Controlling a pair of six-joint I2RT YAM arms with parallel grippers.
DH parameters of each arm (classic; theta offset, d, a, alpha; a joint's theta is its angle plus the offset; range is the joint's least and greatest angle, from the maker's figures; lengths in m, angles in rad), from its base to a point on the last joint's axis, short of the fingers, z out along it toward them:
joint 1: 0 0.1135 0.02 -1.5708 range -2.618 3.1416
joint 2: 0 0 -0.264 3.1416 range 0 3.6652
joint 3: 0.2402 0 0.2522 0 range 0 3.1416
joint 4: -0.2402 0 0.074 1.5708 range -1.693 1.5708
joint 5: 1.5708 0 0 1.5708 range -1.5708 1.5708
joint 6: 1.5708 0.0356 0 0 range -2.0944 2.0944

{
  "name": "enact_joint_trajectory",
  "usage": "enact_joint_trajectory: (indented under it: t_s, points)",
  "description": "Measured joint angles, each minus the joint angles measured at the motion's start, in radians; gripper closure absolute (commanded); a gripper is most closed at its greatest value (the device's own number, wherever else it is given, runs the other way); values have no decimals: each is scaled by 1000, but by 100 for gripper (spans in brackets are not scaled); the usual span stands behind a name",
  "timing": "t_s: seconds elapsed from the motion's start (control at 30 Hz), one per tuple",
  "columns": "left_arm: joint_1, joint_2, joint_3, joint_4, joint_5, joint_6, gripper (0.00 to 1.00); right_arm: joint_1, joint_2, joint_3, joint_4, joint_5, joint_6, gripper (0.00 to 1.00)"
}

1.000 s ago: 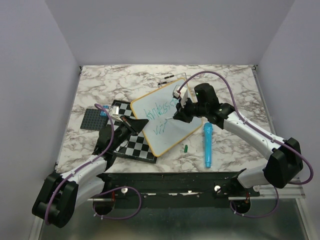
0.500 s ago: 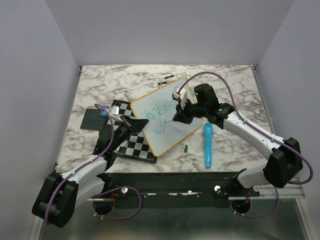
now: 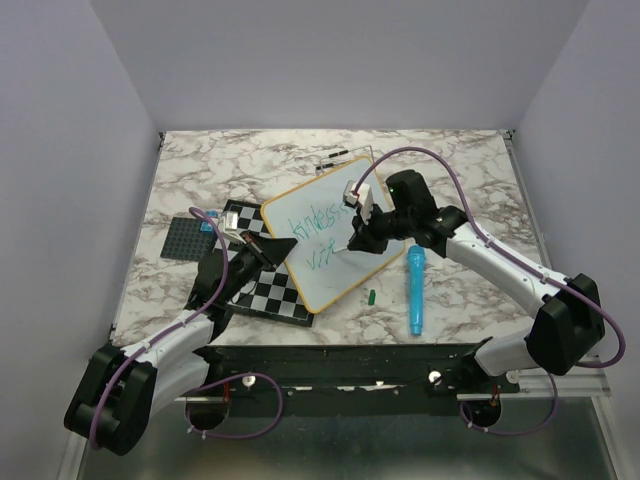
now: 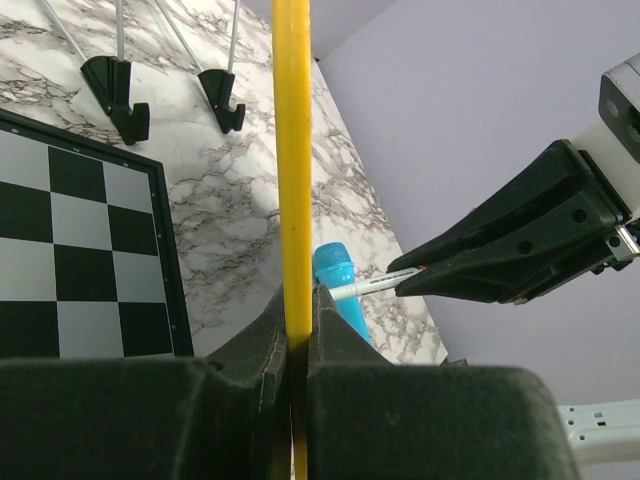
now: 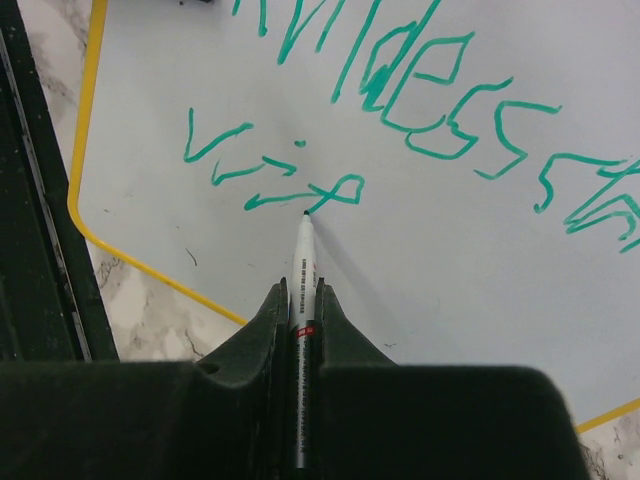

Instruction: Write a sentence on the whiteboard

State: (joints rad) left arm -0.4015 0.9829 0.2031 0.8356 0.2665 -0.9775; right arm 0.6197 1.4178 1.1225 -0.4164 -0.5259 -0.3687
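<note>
The whiteboard, white with a yellow frame, is held up tilted above the middle of the table. Green lettering reads "kindess sta…" on its first line, and a second line has a few letters. My right gripper is shut on a white marker whose tip touches the board at the end of the second line. It also shows in the top view. My left gripper is shut on the board's yellow frame at its left edge; it shows in the top view.
A black-and-white checkered board lies under the whiteboard's left side. A blue tube-shaped object lies right of the whiteboard, with a small green cap beside it. A dark grey plate sits at the left.
My right gripper has moved the marker slightly to the front at the end of the second line, adding green strokes. The left arm has not moved.
</note>
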Motion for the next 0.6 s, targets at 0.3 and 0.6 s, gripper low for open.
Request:
enact_joint_trajectory:
  t_s: [0.3, 0.6]
  points:
    - [0, 0, 0, 0, 0, 0, 100, 0, 3, 0, -30, -11, -18, 99]
    - [0, 0, 0, -1, 0, 0, 100, 0, 3, 0, -36, 1, -21, 100]
